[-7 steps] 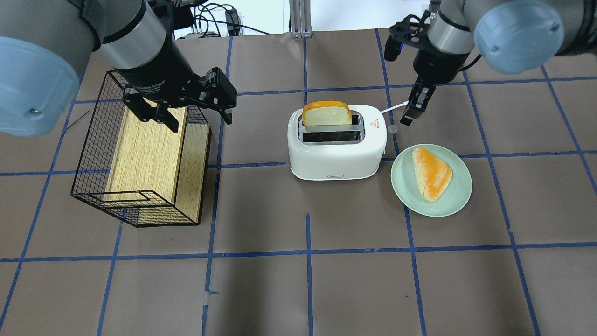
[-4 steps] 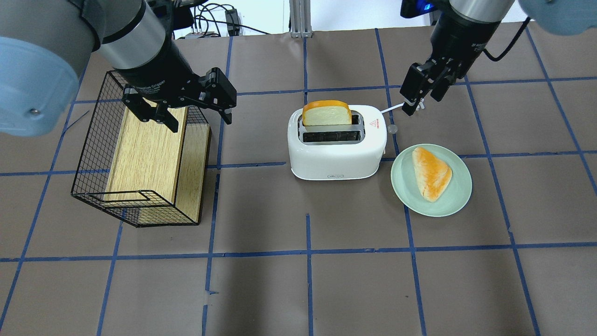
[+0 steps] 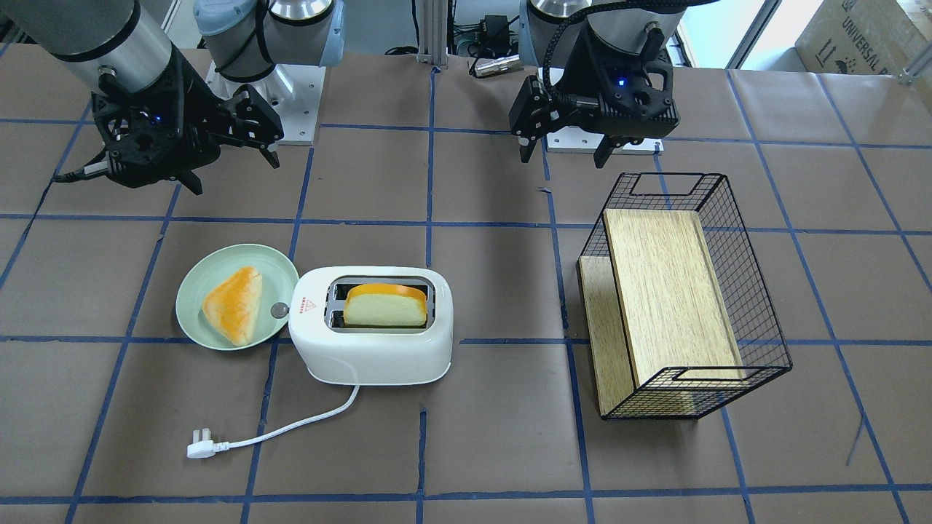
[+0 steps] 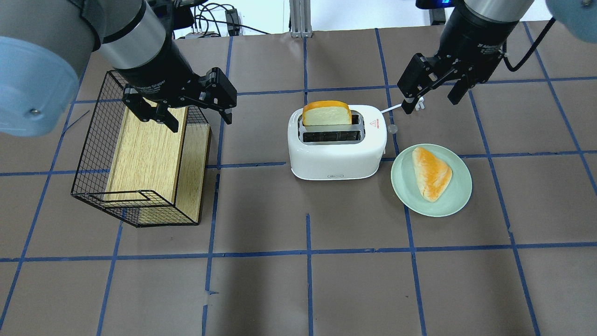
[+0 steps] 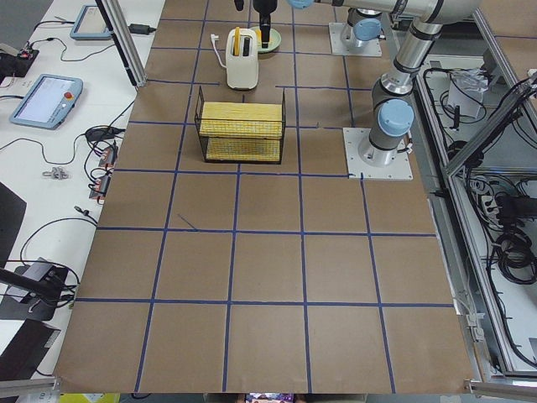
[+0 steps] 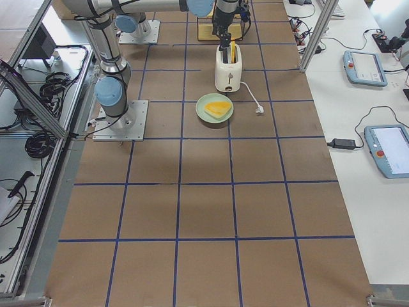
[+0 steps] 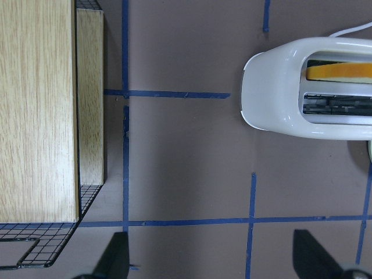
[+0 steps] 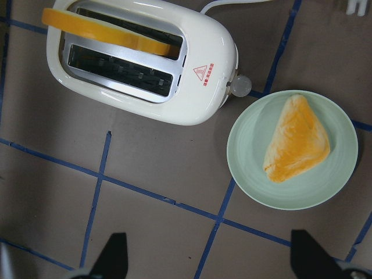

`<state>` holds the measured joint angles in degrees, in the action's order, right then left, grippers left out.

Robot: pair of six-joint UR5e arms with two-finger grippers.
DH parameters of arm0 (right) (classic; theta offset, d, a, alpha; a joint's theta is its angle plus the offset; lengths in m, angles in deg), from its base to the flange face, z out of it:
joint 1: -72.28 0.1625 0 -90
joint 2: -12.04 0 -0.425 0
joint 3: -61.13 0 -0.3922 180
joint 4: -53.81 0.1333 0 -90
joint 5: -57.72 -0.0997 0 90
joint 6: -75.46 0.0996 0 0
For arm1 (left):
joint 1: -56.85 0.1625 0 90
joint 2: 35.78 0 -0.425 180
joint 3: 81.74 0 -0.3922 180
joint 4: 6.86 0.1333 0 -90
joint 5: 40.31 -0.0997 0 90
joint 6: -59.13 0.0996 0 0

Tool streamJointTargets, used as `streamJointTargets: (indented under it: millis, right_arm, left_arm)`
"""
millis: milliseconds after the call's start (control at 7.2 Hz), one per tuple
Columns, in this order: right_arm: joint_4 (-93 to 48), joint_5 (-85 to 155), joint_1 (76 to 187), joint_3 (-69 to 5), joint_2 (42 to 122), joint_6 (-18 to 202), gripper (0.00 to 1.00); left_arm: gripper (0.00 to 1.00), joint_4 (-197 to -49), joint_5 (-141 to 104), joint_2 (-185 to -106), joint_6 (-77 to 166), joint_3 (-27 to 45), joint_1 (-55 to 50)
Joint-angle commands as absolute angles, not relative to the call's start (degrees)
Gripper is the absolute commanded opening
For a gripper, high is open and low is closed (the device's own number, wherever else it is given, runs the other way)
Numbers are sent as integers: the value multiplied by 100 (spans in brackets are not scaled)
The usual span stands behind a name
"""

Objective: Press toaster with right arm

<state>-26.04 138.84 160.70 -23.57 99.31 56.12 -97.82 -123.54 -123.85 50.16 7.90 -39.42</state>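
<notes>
The white toaster [image 4: 336, 154] stands mid-table with a bread slice [image 4: 326, 114] standing up in its far slot. Its red triangle sticker [image 4: 373, 123] and grey knob [image 4: 392, 128] are at the end toward the plate. My right gripper [image 4: 433, 95] is open and empty, held above the table behind and to the right of the knob end, over the white cord [image 4: 394, 107]. The right wrist view looks down on the toaster [image 8: 192, 99] and knob [image 8: 239, 85]. My left gripper [image 4: 200, 116] is open and empty above the basket's far right corner.
A pale green plate [image 4: 457, 200] with a triangular bun [image 4: 431, 172] lies right of the toaster, close to the knob. A black wire basket [image 4: 88, 154] holding a wooden box [image 4: 144, 154] stands at the left. The cord's plug [image 3: 200, 444] lies on the operators' side.
My right gripper has lifted and drawn back from beside the knob end, turned, and gone from nearly shut to wide open. The left arm and toaster have not moved.
</notes>
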Motion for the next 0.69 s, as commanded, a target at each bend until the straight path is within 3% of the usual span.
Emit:
streamJointTargets:
  millis: [0,556]
  right_arm:
    - [-3227,13963,16070,-2989,10290,5647,96]
    - [-3601,14368,16070,-3195,10397,5674,100]
  left_arm:
    - [100,-9782,-12354,-12385,5016,790,-3939]
    - [100,-9782,-12354,-12385,5016,790,-3948]
